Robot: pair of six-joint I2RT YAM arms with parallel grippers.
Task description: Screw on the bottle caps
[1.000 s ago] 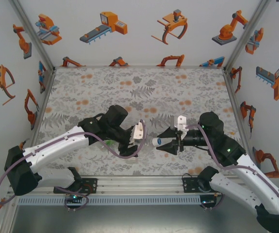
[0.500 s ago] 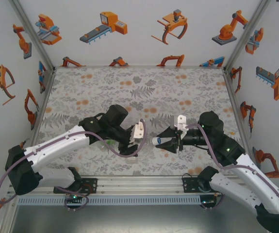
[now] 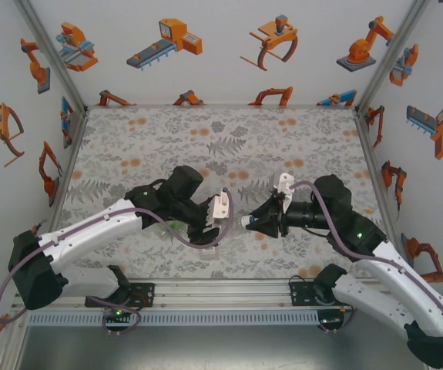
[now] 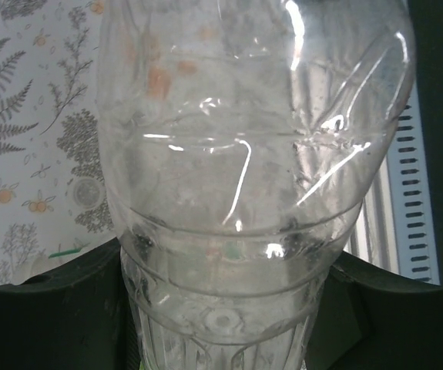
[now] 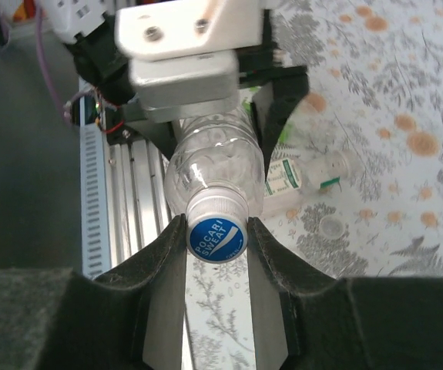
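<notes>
**Top view:** the L arm's left gripper [image 3: 219, 225] and the R arm's right gripper [image 3: 252, 224] meet nose to nose at lower centre of the floral table [image 3: 206, 139]. **Left wrist view:** a clear bottle [image 4: 252, 177] fills centre frame, clamped low on its body between the left gripper's dark fingers [image 4: 44, 308]. **Right wrist view:** the same bottle points neck-first at the lens, mid-frame. A Pocari Sweat cap [image 5: 216, 237] sits on the neck w/ the right gripper's fingers [image 5: 163, 262] pressed to both its sides, i.e. grasping it. A labelled bottle [image 5: 286, 176] and a loose cap [image 5: 331, 226] lie on the table, centre right. **Step in hand (judged):** unscrewing the cap. To do it well, keep the cap axis in line w/ the neck, roll the wrist, and hold the L grip firm so the bottle can't co-rotate. **Vs. 1 s earlier (top view):** the right gripper has shifted slightly up-frame, its jaws have narrowed onto the cap and its wrist has rolled; the L arm is approx. unchanged.
</notes>
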